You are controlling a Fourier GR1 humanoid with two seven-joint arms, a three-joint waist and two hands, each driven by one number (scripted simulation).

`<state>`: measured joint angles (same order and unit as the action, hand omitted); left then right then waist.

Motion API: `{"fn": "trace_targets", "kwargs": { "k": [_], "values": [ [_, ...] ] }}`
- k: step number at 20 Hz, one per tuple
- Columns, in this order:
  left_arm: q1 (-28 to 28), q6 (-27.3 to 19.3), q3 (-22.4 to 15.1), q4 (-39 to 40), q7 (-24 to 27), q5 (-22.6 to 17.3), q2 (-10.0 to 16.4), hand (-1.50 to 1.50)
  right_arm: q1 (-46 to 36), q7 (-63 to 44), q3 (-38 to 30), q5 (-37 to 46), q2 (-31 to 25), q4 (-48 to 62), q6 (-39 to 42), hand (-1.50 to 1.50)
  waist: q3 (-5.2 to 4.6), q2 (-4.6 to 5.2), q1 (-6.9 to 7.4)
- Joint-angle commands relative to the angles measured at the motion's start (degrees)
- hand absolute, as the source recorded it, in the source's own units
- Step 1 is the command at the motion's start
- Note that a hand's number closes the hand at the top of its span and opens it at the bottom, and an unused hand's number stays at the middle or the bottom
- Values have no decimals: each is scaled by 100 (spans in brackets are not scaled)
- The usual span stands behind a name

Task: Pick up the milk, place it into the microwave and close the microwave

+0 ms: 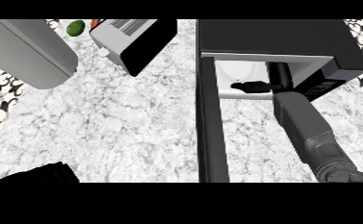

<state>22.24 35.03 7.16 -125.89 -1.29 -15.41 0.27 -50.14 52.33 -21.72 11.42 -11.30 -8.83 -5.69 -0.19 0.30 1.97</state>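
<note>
The black microwave (276, 35) stands at the upper right with its white inside showing. Its open door (212, 131) runs edge-on down the counter as a dark bar. My right forearm (308, 127) reaches up into the opening. My right hand (251, 86) lies just inside on the white floor, its thumb pointing left and its fingers reaching deeper in with nothing visible between them. I see no milk in this view; the microwave's top hides the deeper part of the cavity. My left hand (42, 174) shows as a dark shape at the lower left edge.
A large grey rounded object (35, 55) lies at the upper left. Beside it sits a white box with a black panel (135, 38). A green item (76, 27) and an orange item (96, 22) sit at the back. Marble counter (127, 117) spreads left of the door.
</note>
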Motion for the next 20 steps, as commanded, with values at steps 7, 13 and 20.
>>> {"fn": "trace_targets", "kwargs": {
  "k": [7, 13, 20],
  "values": [
    [-76, -408, -905, 267, 20, 413, -26, 150, 1241, 343, 102, -254, 82, -525, 1175, -150, 12, -77, -280],
    [-650, -819, -1617, 347, -636, 806, -26, 150, 2210, 597, 413, -149, 309, -1172, 1182, -150, 8, -107, -438],
    [-1019, -1493, -2562, 543, -460, 1608, -27, 150, 3547, 408, 528, -439, 221, -2499, 1640, -150, 1, -113, -474]
  ]
}}
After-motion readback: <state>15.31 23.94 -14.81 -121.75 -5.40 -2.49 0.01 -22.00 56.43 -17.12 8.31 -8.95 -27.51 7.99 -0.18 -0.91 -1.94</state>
